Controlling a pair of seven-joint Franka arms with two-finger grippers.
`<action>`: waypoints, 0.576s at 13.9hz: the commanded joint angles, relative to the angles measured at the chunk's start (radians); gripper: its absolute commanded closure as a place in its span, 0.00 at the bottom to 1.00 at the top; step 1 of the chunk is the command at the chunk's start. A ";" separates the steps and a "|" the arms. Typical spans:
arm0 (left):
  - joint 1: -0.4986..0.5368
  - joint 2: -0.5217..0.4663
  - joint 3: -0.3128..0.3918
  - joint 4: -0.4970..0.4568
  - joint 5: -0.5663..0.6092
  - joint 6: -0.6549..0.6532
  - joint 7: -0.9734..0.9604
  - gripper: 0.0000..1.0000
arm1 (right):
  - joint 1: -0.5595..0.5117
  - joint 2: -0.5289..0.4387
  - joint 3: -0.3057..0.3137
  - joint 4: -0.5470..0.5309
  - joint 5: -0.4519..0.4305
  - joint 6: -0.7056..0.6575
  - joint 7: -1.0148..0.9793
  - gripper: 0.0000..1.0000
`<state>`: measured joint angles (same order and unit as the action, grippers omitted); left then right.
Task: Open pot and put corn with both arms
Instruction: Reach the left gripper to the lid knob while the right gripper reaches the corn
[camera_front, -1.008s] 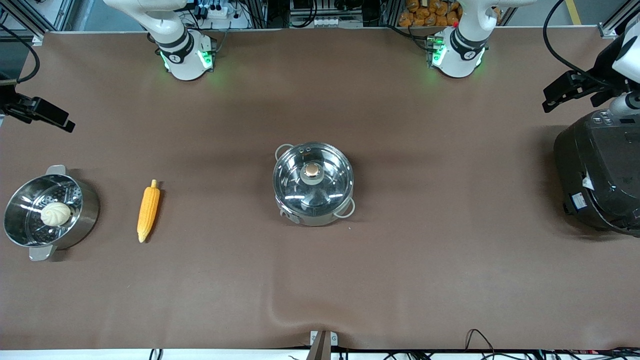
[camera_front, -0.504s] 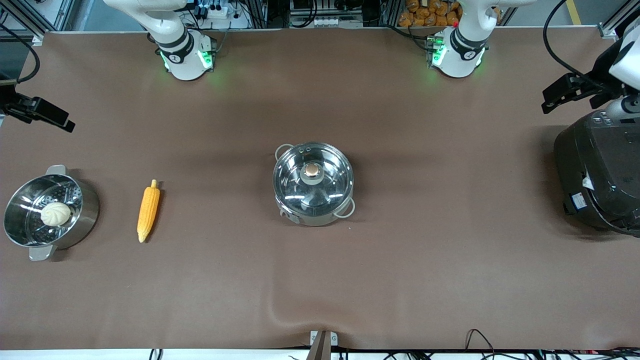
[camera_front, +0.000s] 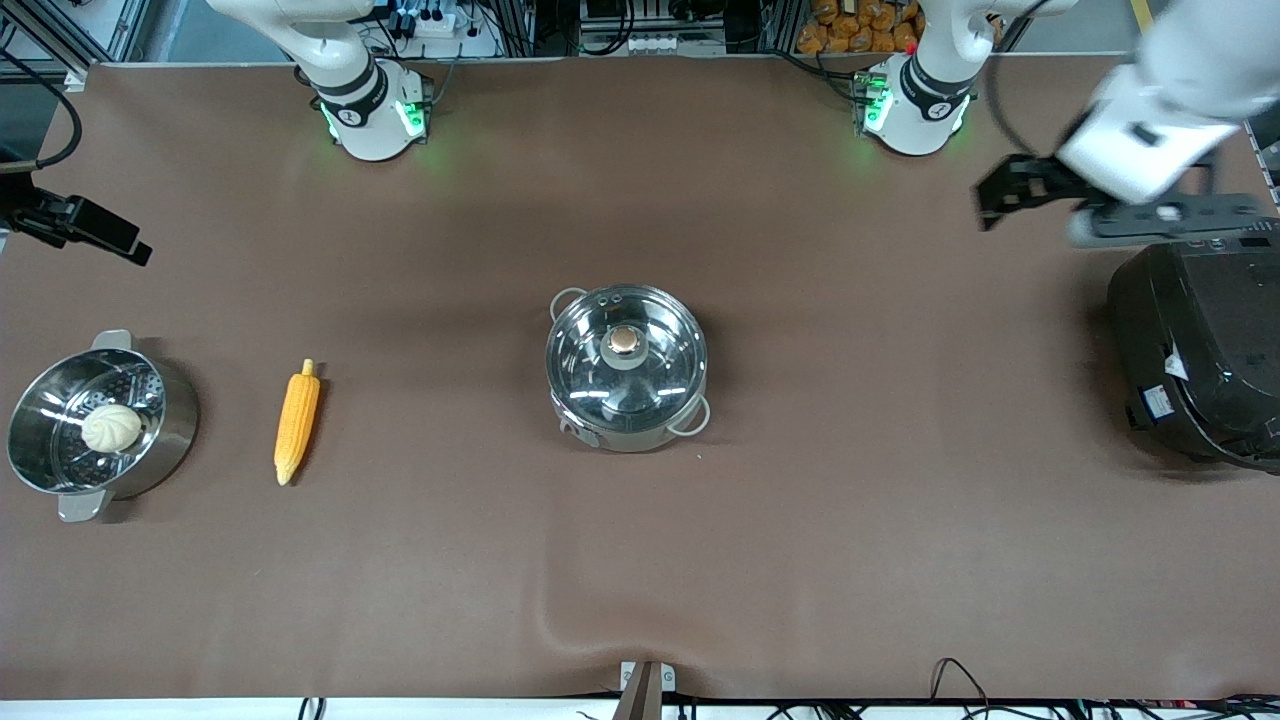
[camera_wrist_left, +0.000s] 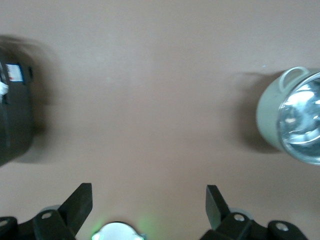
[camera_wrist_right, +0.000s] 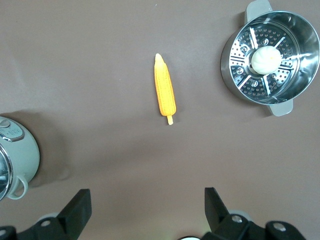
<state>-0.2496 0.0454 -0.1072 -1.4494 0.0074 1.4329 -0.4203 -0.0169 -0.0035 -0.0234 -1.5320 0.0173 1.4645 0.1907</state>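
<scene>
Covering the table, brown mat (rippled), possibly vinyl

My left arm reaches out from its base, up in the air at its own end of the table. My left gripper points down, and its two fingers are spread wide. My right arm waits, bent up high. My right gripper points down too, with its fingers wide apart and nothing between them.
</scene>
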 joint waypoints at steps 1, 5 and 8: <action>-0.088 0.109 0.000 0.095 -0.021 0.053 -0.163 0.00 | 0.015 0.034 -0.007 0.004 -0.014 0.002 -0.010 0.00; -0.186 0.233 0.000 0.090 -0.076 0.127 -0.349 0.00 | -0.006 0.120 -0.009 0.004 -0.017 0.058 -0.010 0.00; -0.253 0.332 0.001 0.093 -0.075 0.190 -0.405 0.00 | -0.049 0.229 -0.009 0.003 -0.010 0.118 -0.032 0.00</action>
<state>-0.4627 0.3131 -0.1158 -1.3998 -0.0477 1.5903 -0.7773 -0.0304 0.1517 -0.0345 -1.5436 0.0151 1.5513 0.1860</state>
